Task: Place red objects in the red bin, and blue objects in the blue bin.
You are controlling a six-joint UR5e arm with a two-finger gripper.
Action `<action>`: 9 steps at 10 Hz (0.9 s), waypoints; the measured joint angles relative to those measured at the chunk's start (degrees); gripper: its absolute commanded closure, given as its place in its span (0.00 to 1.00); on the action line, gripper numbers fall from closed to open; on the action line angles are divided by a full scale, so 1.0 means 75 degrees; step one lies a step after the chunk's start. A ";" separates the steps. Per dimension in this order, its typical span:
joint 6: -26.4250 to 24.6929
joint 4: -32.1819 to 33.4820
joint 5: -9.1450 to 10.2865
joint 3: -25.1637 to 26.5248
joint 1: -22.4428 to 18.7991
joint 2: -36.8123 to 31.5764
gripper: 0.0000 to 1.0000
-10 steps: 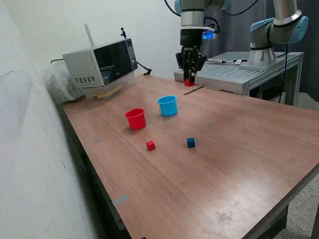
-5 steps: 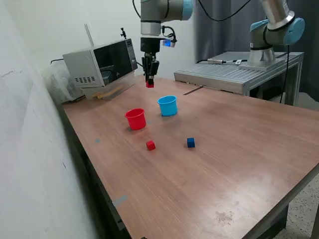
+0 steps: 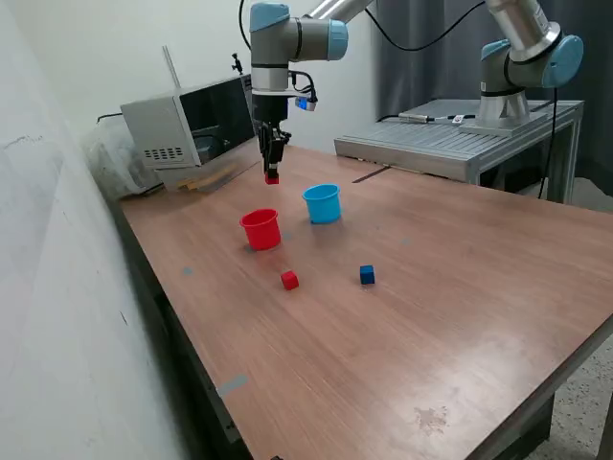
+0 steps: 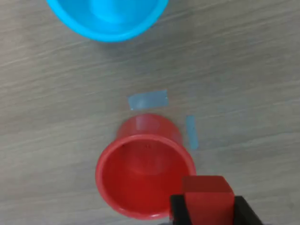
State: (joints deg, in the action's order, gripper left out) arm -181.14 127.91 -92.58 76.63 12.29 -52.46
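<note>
My gripper [image 3: 272, 174] is shut on a tiny red cube [image 3: 272, 177] and holds it in the air just above and behind the red cup [image 3: 261, 229]. In the wrist view the held red cube [image 4: 207, 194] sits between the black fingers [image 4: 178, 211] over the rim of the red cup [image 4: 140, 176], which looks empty. The light blue cup [image 3: 323, 203] stands to the exterior view's right of the red cup; it also shows in the wrist view [image 4: 108, 18]. A second red cube [image 3: 289, 280] and one dark blue cube [image 3: 367, 275] lie on the table in front of the cups. The other blue cube is not visible.
A microwave [image 3: 192, 120] stands at the table's back, at the exterior view's left. A second robot arm [image 3: 517, 57] stands on a grey metal bench [image 3: 460, 144] at the back right. Pale tape marks [image 4: 147, 100] lie on the wood by the red cup.
The gripper has carried the red cube from the back of the table, near the grey bench, leftward and down to just above the red cup.
</note>
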 measured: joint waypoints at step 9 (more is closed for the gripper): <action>0.0001 0.0262 -0.0007 -0.0361 0.0046 0.0695 0.00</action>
State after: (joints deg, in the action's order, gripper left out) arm -181.14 129.88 -92.63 73.93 12.64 -47.24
